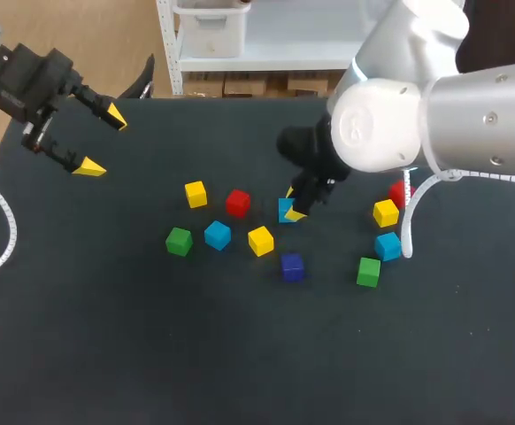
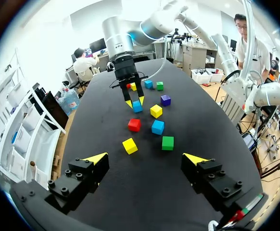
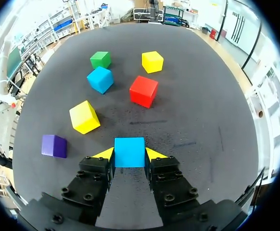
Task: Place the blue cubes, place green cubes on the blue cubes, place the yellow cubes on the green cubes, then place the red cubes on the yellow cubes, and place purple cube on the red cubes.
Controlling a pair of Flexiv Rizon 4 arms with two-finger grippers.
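While the left jaws gape empty, the right jaws pinch a blue cube (image 3: 129,152) between them.

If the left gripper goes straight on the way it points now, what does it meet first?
Probably the yellow cube, the nearest one ahead of the open left gripper; depth is unclear, so it may touch the bare table just before it.

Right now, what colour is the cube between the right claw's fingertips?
Light blue. The cube in the right claw shows best in the right wrist view.
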